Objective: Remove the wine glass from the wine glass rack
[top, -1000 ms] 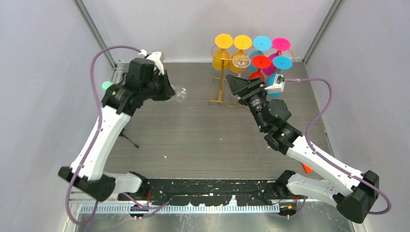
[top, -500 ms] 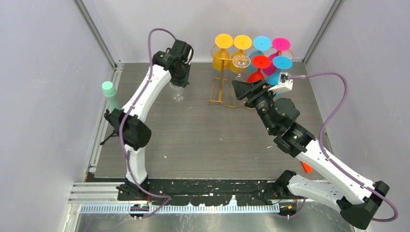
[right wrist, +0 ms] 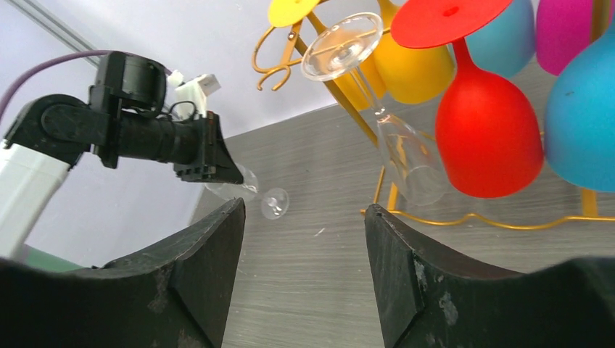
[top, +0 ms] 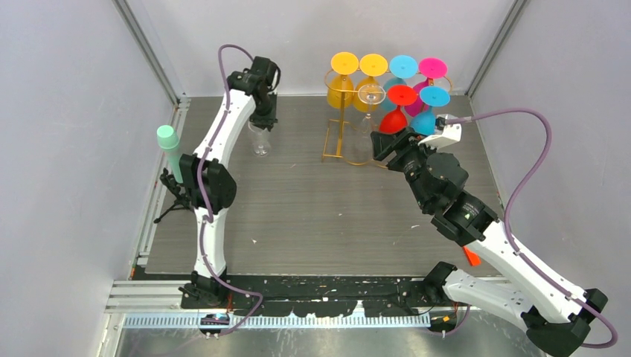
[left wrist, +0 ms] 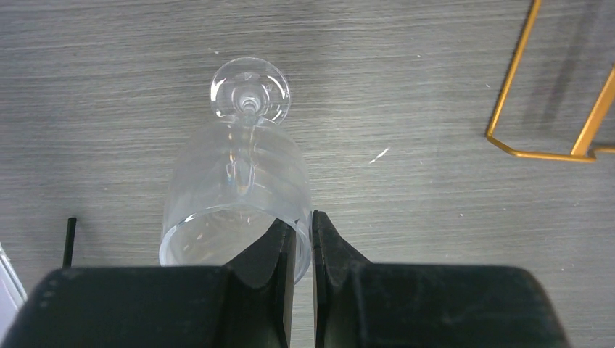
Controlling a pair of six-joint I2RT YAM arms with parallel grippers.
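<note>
**A:** Where is the glass?

**B:** The clear wine glass [left wrist: 236,181] is off the wine glass rack [top: 332,141]. It is near the far edge of the bench [top: 312,208], left of the rack. Your left end effector [left wrist: 303,226] pinches the bowl wall at the rim, jaws almost together. The foot points down, but I cannot tell if it touches the bench.

**A:** How do I set it down well?

**B:** Lower slowly with the stem vertical. Release only once the foot sits flat, because a rim pinch probably lets it swing.

**A:** And the right side?

**B:** Your right end effector [right wrist: 304,210] is open and empty, facing the rack. A hanging clear glass [right wrist: 406,163] and a red glass [right wrist: 486,138] are just ahead. Don't brush those bowls.
</note>
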